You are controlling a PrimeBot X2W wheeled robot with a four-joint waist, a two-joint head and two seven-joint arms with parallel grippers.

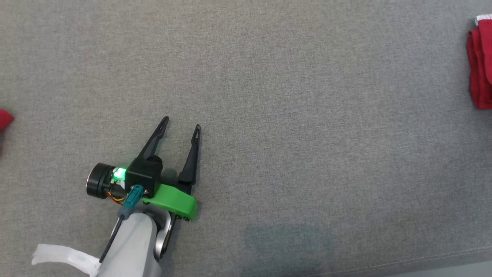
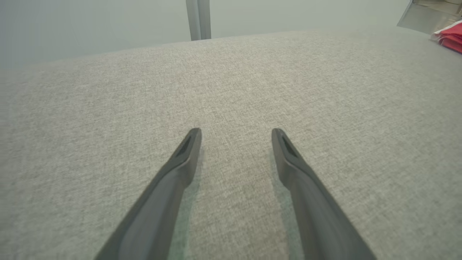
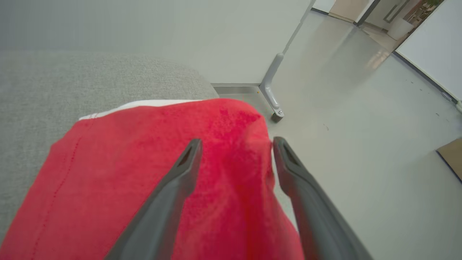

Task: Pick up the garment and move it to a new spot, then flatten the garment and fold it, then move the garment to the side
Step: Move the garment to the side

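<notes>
The red garment point(image 1: 479, 67) lies folded at the far right edge of the grey fabric surface point(image 1: 269, 96), with a white strip at its top. In the right wrist view the red garment point(image 3: 126, 173) lies under my right gripper point(image 3: 236, 144), which is open above its right edge. My left gripper point(image 1: 183, 125) is open over bare grey fabric at the lower left, far from the garment. In the left wrist view the left gripper point(image 2: 236, 134) spreads its fingers above the cloth, and the garment point(image 2: 451, 36) shows at the top right corner.
A small red patch point(image 1: 4, 118) sits at the left edge of the head view. The surface's front edge point(image 1: 423, 265) runs along the bottom right. Pale floor point(image 3: 361, 126) and a metal post foot point(image 3: 270, 90) lie beyond the surface's right end.
</notes>
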